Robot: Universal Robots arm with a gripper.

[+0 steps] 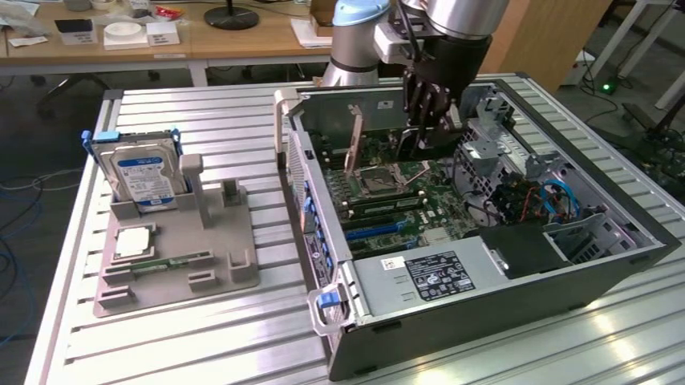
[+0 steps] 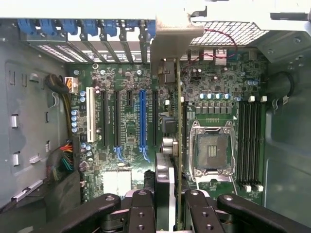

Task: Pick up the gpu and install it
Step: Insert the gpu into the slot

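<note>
While the gripper (image 1: 419,140) hangs inside the open pc case (image 1: 514,309), exterior view: its fingers pinch the gpu (image 1: 358,136), held upright over the mobo (image 1: 396,200) and, by my read, not yet seated. The hard drive (image 1: 144,180) sits well apart at that view's left.

Wrist view: the gpu (image 2: 178,121) runs edge-on out of the gripper (image 2: 175,204), bracket end toward the case rear, btw the blue slot (image 2: 142,116) and the cpu socket (image 2: 211,150).

To do it well, imo: keep the card vertical, square it w/ its slot, drop the bracket into the rear gap, then press straight down w/o twist.
</note>
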